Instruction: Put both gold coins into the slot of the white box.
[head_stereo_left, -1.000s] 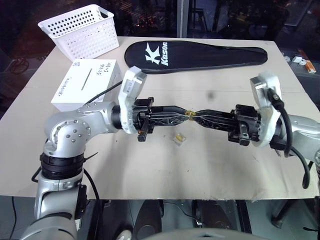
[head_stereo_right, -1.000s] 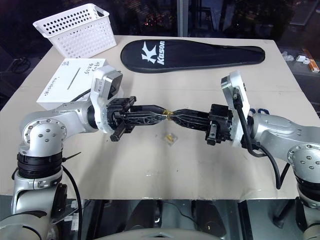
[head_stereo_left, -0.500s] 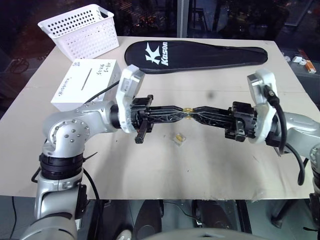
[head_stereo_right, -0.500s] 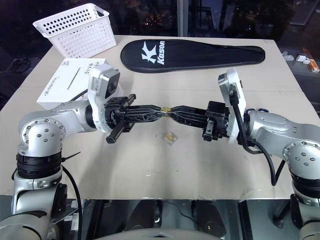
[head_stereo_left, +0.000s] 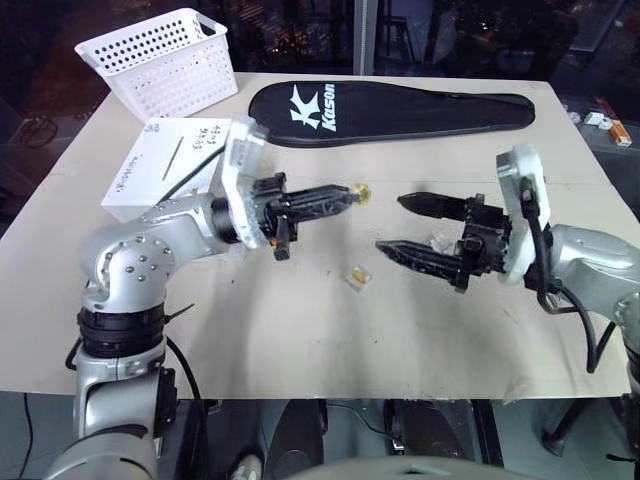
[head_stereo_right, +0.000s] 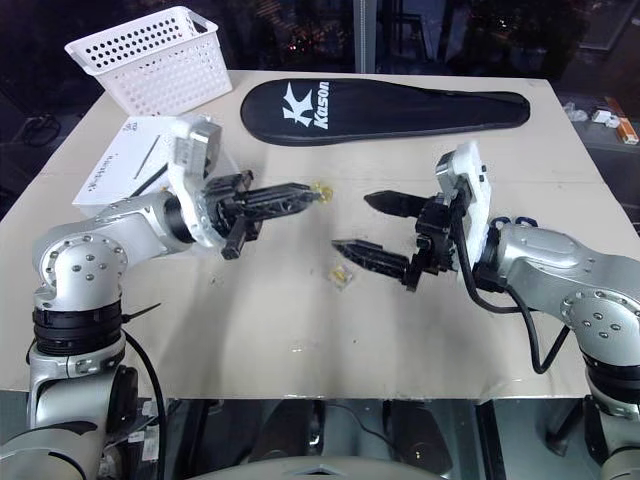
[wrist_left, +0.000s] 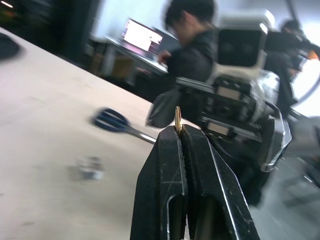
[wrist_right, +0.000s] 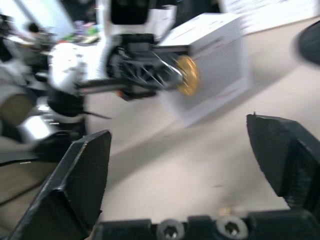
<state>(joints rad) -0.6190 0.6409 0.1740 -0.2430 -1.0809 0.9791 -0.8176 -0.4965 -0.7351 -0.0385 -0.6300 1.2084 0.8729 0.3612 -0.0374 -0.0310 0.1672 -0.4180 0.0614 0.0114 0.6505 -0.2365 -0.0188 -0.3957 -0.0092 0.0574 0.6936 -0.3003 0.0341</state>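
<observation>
Left gripper (head_stereo_left: 352, 192) is clamped on one gold coin (head_stereo_left: 362, 190), held edge-up above the table (head_stereo_left: 300, 330). Right gripper (head_stereo_left: 405, 224), previously pinching that coin too, now stands spread: handover complete. White box (head_stereo_left: 135, 180) sits at ten o'clock from the coin; its slot (head_stereo_left: 174, 158) runs one-to-seven o'clock. Second coin (head_stereo_left: 357, 275) lies at six o'clock.

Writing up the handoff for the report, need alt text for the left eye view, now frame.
The left gripper is shut on a gold coin above a tan table, while the right gripper stands open facing it. A second small gold piece lies on the table between them; the white box sits behind the left arm.
</observation>
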